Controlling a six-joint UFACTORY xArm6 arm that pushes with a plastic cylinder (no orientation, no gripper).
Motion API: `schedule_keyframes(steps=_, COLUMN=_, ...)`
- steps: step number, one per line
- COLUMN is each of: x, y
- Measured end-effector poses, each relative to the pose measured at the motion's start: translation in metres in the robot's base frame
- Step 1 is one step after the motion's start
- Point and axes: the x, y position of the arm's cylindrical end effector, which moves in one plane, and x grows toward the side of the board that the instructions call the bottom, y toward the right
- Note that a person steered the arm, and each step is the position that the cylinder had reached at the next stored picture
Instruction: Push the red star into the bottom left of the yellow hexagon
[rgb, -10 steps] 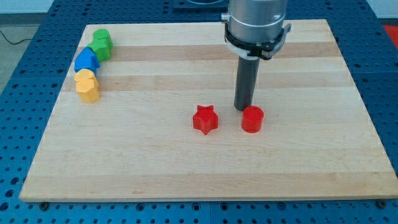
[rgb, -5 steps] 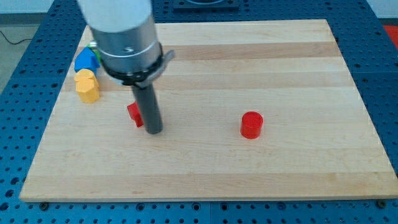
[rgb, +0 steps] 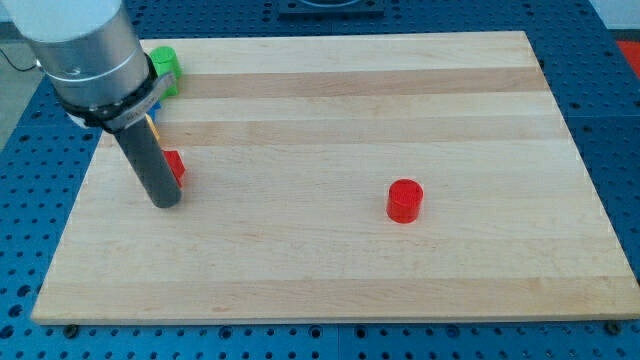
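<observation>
My tip (rgb: 165, 201) rests on the board at the view's left. The red star (rgb: 175, 164) is mostly hidden behind the rod; only its right part shows, just above and right of the tip, touching the rod. The yellow hexagon (rgb: 152, 125) is almost wholly hidden behind the arm; a thin yellow sliver shows just above the star. Whether star and hexagon touch cannot be told.
A green block (rgb: 166, 68) sits at the board's top left, with a sliver of a blue block (rgb: 155, 98) below it beside the arm. A red cylinder (rgb: 405, 200) stands right of the board's centre. The arm's grey body covers the top-left corner.
The arm has swept from the board's middle to the left. The red star has been pushed left with it, from beside the red cylinder to just below the yellow hexagon. The red cylinder shifted slightly toward the front.
</observation>
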Motion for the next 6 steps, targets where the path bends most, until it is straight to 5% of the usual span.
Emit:
schedule_keyframes(steps=2, x=-0.02, y=0.074)
schedule_keyframes(steps=6, x=-0.053, y=-0.04)
